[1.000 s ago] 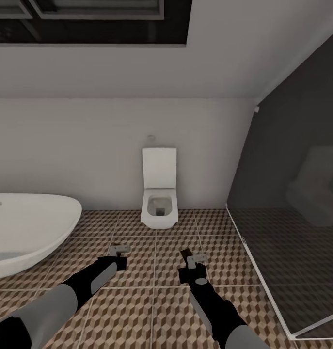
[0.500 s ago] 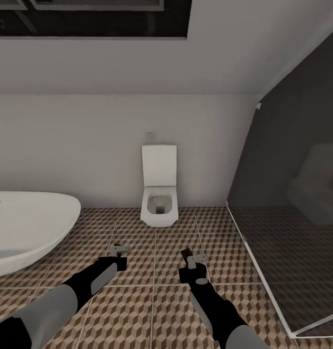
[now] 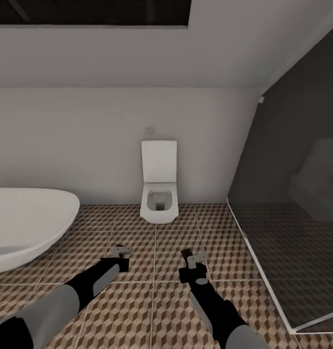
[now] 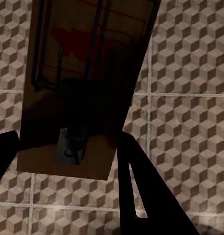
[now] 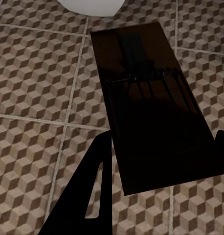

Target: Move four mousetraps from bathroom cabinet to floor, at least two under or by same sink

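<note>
Carrying one mousetrap [image 4: 82,83] clamped in the left gripper [image 3: 118,258] and another mousetrap [image 5: 151,112] in the right gripper [image 3: 194,263], the robot should keep both jaws clenched and level until a sink is found. Cube-patterned bathroom floor [image 3: 151,310] stretches to a far toilet [image 3: 159,194], bathtub [image 3: 25,223] left, glass shower screen [image 3: 292,242] right.

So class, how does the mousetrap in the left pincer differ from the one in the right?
The left mousetrap looks tan with a red mark showing; the right mousetrap looks dark, no red visible. Each is gripped by its pincer above the cube-patterned floor.
</note>
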You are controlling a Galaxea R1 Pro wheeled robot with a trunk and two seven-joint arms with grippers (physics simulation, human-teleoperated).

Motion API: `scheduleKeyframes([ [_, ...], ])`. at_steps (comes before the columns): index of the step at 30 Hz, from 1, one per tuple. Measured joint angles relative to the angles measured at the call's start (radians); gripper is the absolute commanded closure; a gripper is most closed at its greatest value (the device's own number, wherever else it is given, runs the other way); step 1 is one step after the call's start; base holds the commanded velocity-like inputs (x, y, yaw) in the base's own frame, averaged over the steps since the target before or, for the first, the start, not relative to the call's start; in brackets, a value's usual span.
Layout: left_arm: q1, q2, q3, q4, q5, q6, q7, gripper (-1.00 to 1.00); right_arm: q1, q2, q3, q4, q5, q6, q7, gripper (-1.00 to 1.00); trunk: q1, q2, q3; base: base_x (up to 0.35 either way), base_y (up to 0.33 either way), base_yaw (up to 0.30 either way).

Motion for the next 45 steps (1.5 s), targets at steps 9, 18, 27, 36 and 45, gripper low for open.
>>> scheduleKeyframes([
  [9, 0.0, -0.002, -0.003, 0.0, 0.0, 0.0, 0.0, 1.0, 0.0, 0.0, 0.0, 0.0, 0.0, 0.0, 0.0, 1.0, 0.035, -0.063, -0.042, 0.0, 0.0, 0.0],
  [18, 0.0, -0.002, -0.003, -0.001, -0.001, 0.0, 0.0, 1.0, 0.0, 0.0, 0.001, 0.0, 0.0, 0.0, 0.0, 1.0, 0.05, -0.092, -0.06, 0.0, 0.0, 0.0],
  [27, 0.0, -0.002, -0.003, 0.0, 0.0, 0.0, 0.0, 1.0, 0.0, -0.001, 0.001, 0.0, 0.0, 0.0, 0.0, 1.0, 0.073, -0.133, -0.086, 0.0, 0.0, 0.0],
  [36, 0.0, -0.005, -0.003, 0.0, 0.0, 0.0, 0.0, 1.0, 0.0, -0.002, 0.0, 0.0, 0.001, 0.0, 0.0, 1.0, 0.107, -0.196, -0.129, 0.0, 0.0, 0.0],
  [45, 0.0, -0.008, -0.003, 0.0, 0.0, 0.0, -0.001, 1.0, 0.0, -0.007, -0.001, -0.072, 0.002, -0.006, -0.001, 1.0, 0.142, -0.26, -0.171, 0.0, 0.0, 0.0],
])
